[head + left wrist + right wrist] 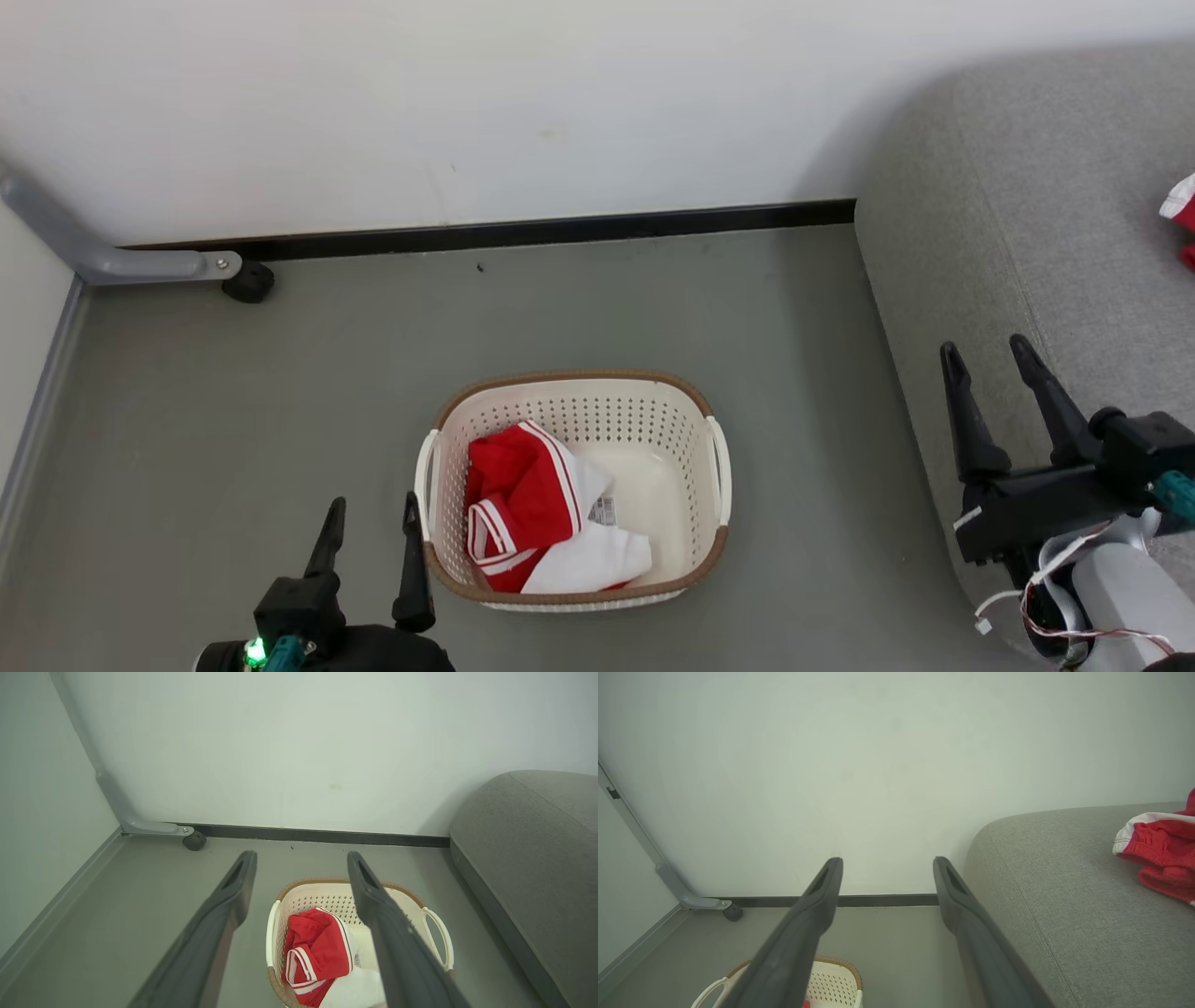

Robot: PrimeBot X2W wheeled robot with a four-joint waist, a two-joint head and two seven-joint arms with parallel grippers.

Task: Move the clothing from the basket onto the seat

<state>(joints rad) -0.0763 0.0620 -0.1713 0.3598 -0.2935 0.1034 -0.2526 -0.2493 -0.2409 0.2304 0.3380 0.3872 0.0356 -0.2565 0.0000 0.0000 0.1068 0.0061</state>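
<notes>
Far left, against the wall's dark baseboard: grey metal frame leg (140,266) ending in a black caster (248,281), well apart from the work.

Next, low at the left: left gripper (373,504), just beside the basket's left handle, fingers pointing toward the wall, jaws spread wide with nothing between them. Probably placed there as the nearer arm for a reach into the basket. In the left wrist view, aimed over the basket's left side.

Middle of the floor: cream perforated basket (571,377) with a brown woven-look rim. Inside, bunched against the left wall: red and white sportswear garment (518,499), striped trim bands showing, white panel spilling toward the near rim. Beside the cloth, a barcode sticker (603,511) on the bottom. Heaped to one side, so likely easier to pinch at the raised red fold than at the flat white part.

Right: right gripper (985,347), raised beside the seat's rounded front edge, jaws likewise wide apart and empty.

Far right: grey upholstered seat (990,187), a second garment (1178,210) lying on top near the picture's edge. By the look of it, task partway done: one piece on the seat, one in the basket.
</notes>
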